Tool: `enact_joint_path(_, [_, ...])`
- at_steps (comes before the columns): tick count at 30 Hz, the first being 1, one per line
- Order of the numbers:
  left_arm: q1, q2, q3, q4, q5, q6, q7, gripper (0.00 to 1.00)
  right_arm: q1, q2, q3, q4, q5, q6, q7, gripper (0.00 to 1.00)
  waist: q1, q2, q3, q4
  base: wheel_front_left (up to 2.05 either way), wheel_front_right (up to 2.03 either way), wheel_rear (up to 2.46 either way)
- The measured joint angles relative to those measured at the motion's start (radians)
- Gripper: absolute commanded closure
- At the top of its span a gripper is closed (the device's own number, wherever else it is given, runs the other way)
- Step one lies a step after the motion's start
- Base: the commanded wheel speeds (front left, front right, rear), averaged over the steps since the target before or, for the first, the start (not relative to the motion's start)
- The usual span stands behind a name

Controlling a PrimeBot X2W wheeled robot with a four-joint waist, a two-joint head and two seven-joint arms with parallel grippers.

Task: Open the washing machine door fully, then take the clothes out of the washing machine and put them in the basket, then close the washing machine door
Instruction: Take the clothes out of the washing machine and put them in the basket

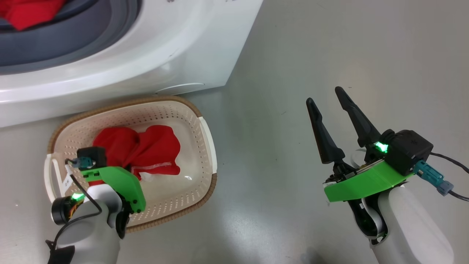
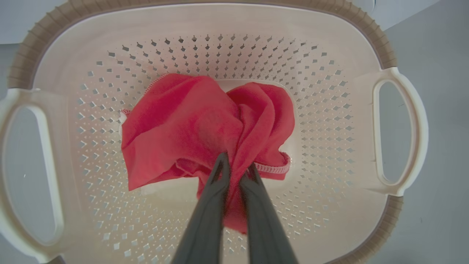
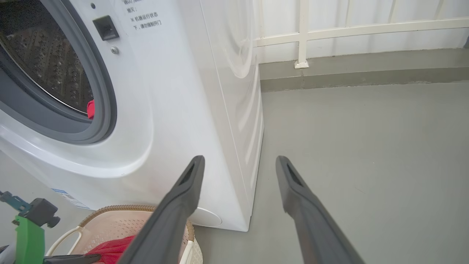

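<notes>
The unloading step is in hand: a red garment (image 2: 183, 124) is pinched between the pressed-together fingers of the left gripper (image 2: 237, 163) inside the basket (image 2: 370, 33), apparently resting on its bottom. Release is judged to be called for next, then a reach into the washer (image 1: 183, 44) just behind the basket, where more red cloth (image 1: 25, 13) is seen. The right gripper (image 1: 325, 96), spread and empty, is held well right of the basket above a smooth grey floor (image 1: 329, 44); a white railing (image 3: 302, 35) is seen beyond.

Clothes (image 1: 154, 146) in basket (image 1: 194, 145), before washing machine (image 1: 205, 44)
</notes>
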Motion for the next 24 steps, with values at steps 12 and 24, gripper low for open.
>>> enact_joint_path(12, [0.001,0.001,-0.016,0.004,-0.016,-0.019,-0.086,0.0,0.002,0.01,-0.002,0.014,0.0,0.0,0.0,0.0,0.0,0.0,-0.049,-0.001,0.0,0.0,0.0])
enact_joint_path(24, [0.069,-0.003,-0.032,-0.04,-0.019,-0.051,-0.201,0.0,0.045,-0.018,-0.011,0.028,0.0,0.0,0.0,0.0,0.0,0.0,-0.182,0.04,0.0,0.0,0.0])
